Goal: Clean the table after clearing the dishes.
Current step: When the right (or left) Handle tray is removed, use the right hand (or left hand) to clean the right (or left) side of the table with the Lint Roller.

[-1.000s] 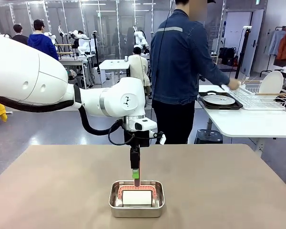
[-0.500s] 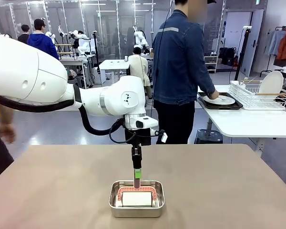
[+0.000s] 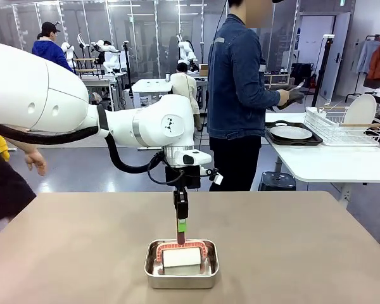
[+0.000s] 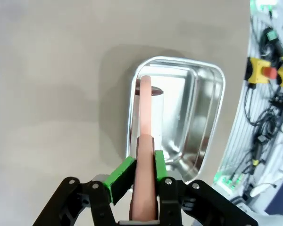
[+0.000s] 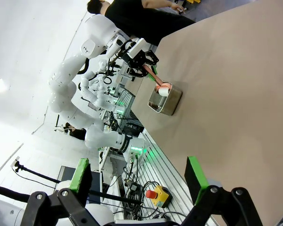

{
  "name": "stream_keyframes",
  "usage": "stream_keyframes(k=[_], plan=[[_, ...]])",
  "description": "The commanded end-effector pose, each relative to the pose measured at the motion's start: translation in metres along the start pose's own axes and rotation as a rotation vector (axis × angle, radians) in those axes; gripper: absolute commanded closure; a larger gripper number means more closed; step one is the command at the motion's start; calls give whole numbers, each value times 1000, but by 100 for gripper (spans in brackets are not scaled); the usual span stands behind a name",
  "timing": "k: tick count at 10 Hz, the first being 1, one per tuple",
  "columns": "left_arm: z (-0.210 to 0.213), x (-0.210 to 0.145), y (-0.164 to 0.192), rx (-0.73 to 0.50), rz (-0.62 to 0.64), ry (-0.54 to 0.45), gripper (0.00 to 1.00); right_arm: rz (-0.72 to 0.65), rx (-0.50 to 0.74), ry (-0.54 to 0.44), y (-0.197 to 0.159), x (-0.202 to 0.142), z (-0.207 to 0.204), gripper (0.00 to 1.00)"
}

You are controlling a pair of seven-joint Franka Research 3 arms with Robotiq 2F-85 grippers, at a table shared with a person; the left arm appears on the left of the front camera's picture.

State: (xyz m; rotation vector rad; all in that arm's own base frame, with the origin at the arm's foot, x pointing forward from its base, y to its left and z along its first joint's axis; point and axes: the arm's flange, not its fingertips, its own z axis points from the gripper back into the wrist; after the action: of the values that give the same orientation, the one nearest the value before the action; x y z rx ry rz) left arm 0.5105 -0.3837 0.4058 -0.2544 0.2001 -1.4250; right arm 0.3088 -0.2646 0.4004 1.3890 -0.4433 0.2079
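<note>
Roller (image 3: 180,257) is lifted slightly higher in the pan (image 3: 181,279) on the table (image 3: 304,240), its pink handle (image 4: 145,117) clamped by the left gripper (image 4: 142,165); right gripper (image 5: 137,176) is spread wide, empty.

Across the room you've got a glass partition wall (image 3: 139,31), grey floor (image 3: 69,168), and at right a white side table (image 3: 329,166) carrying a wire rack (image 3: 332,126).

Bright, even light is shed from overhead. A soft shadow is cast on the table (image 4: 47,94) by the glaring pan (image 4: 205,113). Wrist-view edges are bent.
</note>
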Motion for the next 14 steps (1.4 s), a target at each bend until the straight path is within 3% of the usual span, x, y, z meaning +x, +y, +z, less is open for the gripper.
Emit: stream_keyframes(k=[1,4,5,6,7,9,11,13,14], plan=[[31,-9,-18,47,106,-31,100,20,2,16,3,-3,1,0],[102,-60,-65,239,589,-197,100,20,2,16,3,-3,1,0],[124,-102,-68,330,760,-288,100,20,2,16,3,-3,1,0],[132,-133,-62,343,903,-384,100,20,2,16,3,-3,1,0],[136,-174,-48,268,1062,-453,100,20,2,16,3,-3,1,0],[129,-253,-16,75,1269,-575,100,20,2,16,3,-3,1,0],[99,-317,11,-43,1426,-734,100,20,2,16,3,-3,1,0],[62,-340,22,-151,1454,-801,100,20,2,16,3,-3,1,0],[42,-338,26,-206,1377,-879,100,20,2,16,3,-3,1,0]])
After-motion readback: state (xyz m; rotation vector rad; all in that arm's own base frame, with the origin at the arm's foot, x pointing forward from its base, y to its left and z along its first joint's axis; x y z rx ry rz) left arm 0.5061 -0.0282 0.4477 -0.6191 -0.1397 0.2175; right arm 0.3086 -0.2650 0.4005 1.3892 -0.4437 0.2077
